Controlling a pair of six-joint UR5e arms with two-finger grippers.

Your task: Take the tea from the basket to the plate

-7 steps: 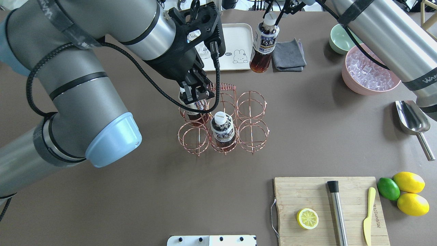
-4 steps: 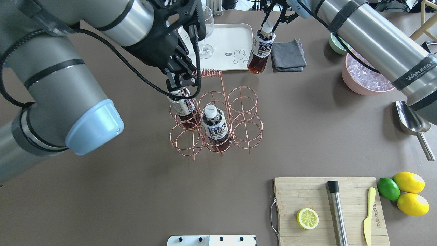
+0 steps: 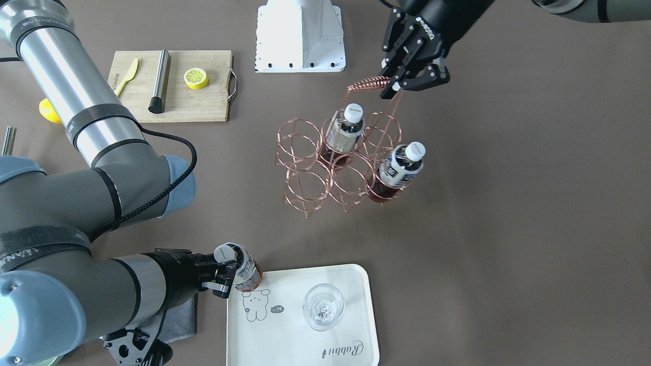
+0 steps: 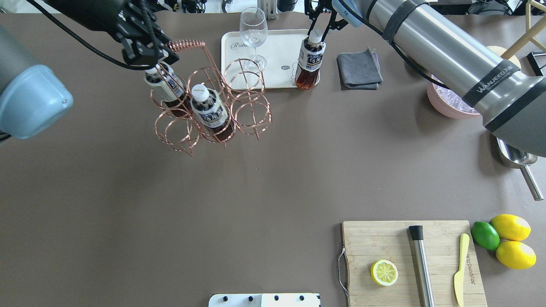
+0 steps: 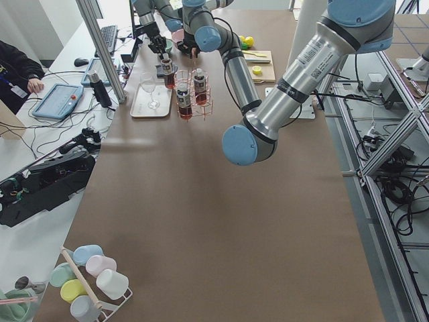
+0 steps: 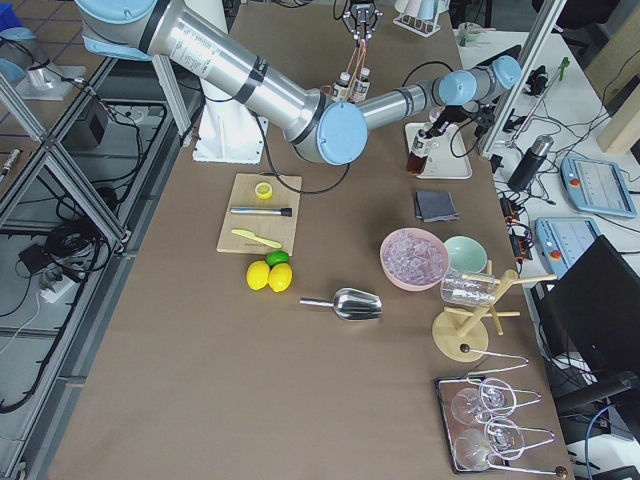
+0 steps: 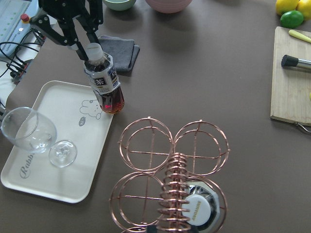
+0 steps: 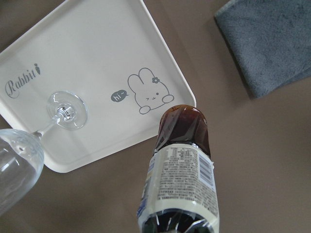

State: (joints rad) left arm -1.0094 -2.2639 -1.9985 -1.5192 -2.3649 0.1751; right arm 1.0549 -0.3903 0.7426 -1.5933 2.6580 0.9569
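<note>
Jaws of the right gripper (image 7: 89, 46) clench the tea (image 7: 104, 80) by its cap, its tilted base at the plate (image 7: 82, 179) rim.

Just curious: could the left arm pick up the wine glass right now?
Probably not: the left gripper is shut on the basket by its handle, so it is occupied, though the wine glass stands unblocked.

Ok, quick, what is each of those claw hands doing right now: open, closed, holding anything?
Left gripper: closed on the basket, by its coiled handle.
Right gripper: closed on a tea bottle, by the cap, at the plate edge.
</note>
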